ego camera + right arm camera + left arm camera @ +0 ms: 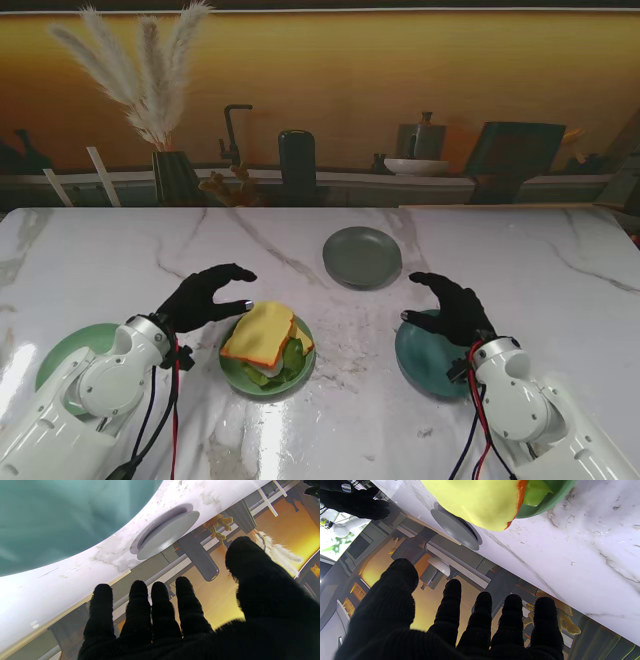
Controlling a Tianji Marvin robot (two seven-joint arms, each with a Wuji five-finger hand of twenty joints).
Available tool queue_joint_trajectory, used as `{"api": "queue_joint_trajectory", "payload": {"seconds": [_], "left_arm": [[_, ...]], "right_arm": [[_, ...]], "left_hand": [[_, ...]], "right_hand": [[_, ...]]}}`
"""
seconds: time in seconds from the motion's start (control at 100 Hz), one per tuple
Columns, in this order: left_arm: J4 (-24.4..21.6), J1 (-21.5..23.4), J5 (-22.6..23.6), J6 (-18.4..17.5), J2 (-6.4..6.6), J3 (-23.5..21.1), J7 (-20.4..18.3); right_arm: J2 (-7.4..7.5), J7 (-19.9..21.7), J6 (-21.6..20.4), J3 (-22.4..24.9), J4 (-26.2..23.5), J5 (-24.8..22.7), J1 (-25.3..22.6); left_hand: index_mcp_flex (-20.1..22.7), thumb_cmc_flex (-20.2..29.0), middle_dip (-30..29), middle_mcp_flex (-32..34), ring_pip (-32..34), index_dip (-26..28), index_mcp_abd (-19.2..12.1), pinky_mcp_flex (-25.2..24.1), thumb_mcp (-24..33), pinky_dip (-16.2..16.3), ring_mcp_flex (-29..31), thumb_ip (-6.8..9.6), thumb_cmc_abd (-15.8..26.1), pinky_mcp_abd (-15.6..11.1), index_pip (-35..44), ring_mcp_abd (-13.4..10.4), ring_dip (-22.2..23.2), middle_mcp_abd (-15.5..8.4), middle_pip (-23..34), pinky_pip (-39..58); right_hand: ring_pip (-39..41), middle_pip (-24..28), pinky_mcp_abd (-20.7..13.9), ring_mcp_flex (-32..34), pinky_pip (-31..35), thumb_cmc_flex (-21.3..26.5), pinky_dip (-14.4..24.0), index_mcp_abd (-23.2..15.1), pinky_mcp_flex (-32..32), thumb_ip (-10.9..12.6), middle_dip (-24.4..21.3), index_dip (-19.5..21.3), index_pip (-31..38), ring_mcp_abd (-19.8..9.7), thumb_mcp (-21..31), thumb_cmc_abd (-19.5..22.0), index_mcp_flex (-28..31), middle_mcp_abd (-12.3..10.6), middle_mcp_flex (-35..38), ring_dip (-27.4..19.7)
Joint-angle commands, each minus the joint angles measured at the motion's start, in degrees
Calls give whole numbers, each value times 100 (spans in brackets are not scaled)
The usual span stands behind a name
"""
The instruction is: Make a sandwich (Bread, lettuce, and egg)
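The sandwich (263,338), bread topping lettuce, sits stacked on the green plate (300,378) between both arms, seemingly finished, which is likely why the left hand (205,296) beside it and the right hand (452,306) over the teal plate (415,360) hover spread, holding nothing.

We face a white marble table (560,270) bearing four plates: pale green (58,352) far left, green (298,374), grey (362,257), teal (420,360) right.

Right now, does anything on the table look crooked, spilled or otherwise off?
The top bread slice sits tilted on the sandwich, overhanging the green plate toward my left, with lettuce poking out on the right. Crumbs speckle the table beside it. Nothing else stands out.
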Motion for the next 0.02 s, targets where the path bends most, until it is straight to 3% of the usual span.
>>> {"api": "queue_joint_trajectory", "payload": {"seconds": [0.0,0.01], "left_arm": [[-39,14,-19,45,-2,-6,-33],[-40,15,-19,45,-1,-7,-36]], "right_arm": [[-108,19,4,-26,-19,9,-5],[-109,20,6,-27,-19,13,-5]], "left_hand": [[-179,-64,66,3,-10,59,-112,-46,74,59,89,-422,99,15,44,20,81,-43,15,84],[-179,-64,66,3,-10,59,-112,-46,74,59,89,-422,99,15,44,20,81,-43,15,84]], "right_hand": [[36,87,110,50,103,-131,-74,26,-76,-188,81,35,-51,-138,-64,190,63,-22,10,31],[36,87,110,50,103,-131,-74,26,-76,-188,81,35,-51,-138,-64,190,63,-22,10,31]]}}
